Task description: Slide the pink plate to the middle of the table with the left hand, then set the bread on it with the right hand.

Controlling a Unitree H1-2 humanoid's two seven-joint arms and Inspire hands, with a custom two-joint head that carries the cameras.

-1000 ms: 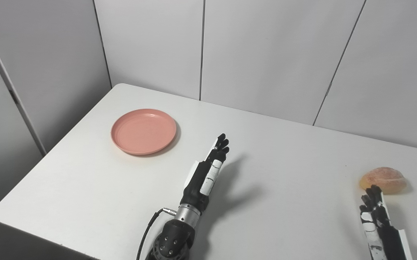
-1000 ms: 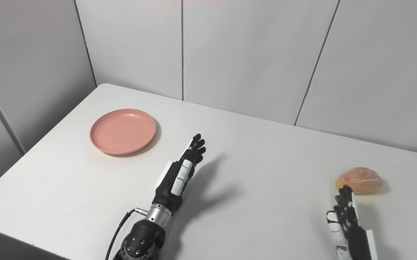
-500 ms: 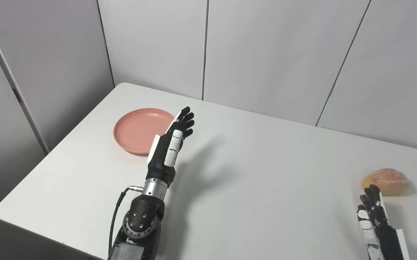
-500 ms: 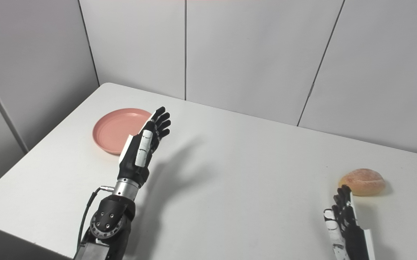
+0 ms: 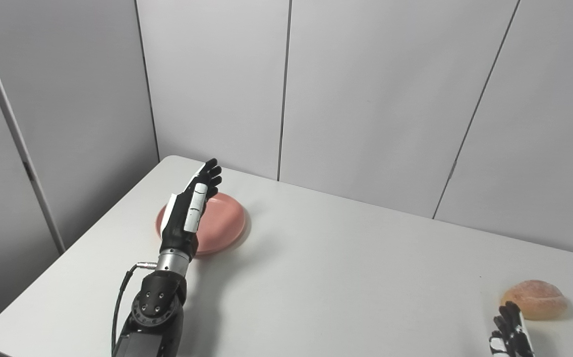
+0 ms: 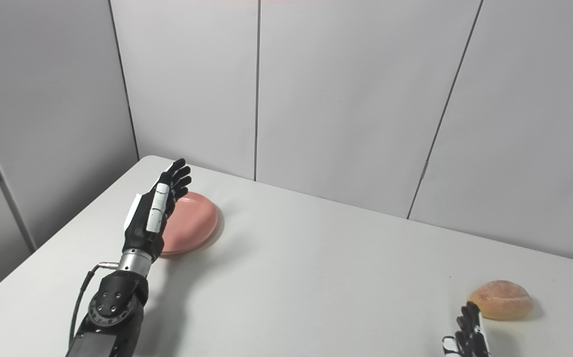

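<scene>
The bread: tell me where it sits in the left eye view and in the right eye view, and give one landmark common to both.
Left eye view: the bread lies at the lower right, near the picture's right edge, just above the right hand.
Right eye view: the bread lies at the lower right, a little further from the right edge.
Shared landmark: the pink plate at the table's far left, partly behind the left hand.

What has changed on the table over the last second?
The left hand swung from mid-table leftward and away, and now sits open over the pink plate's left side. The camera tilted up too. The plate, the bread and the right hand near it stayed put; nothing grasped.
</scene>
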